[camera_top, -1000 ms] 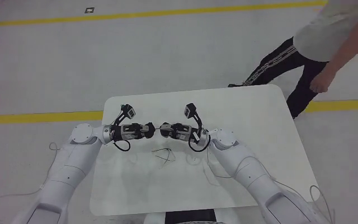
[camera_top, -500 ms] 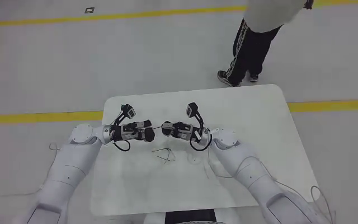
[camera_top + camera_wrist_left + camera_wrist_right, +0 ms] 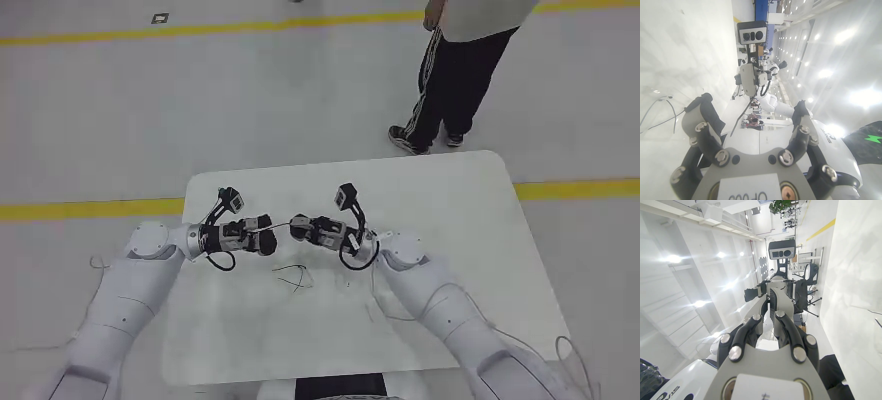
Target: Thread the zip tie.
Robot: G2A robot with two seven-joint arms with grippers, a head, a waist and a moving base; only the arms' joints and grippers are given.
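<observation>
A thin dark zip tie [image 3: 281, 227] spans the small gap between my two grippers above the white table [image 3: 450, 200]. My right gripper [image 3: 298, 229] is shut on one end of it. In the left wrist view the zip tie [image 3: 742, 115] runs out from the right gripper [image 3: 750, 91], and its free tip lies between the spread fingers of my left gripper [image 3: 752, 103], touching neither. My left gripper [image 3: 266, 241] is open. In the right wrist view my right gripper [image 3: 772, 293] has its fingers pressed together and faces the left gripper's black finger [image 3: 751, 294].
Loose dark ties [image 3: 292, 275] lie on the table just below the grippers, and the left wrist view shows these loose ties [image 3: 664, 111] too. A small white piece [image 3: 347, 284] rests nearby. The table's right half has free room.
The gap between the two grippers has widened slightly, and more of the zip tie now shows between them. Both arms otherwise hold nearly the same place.
</observation>
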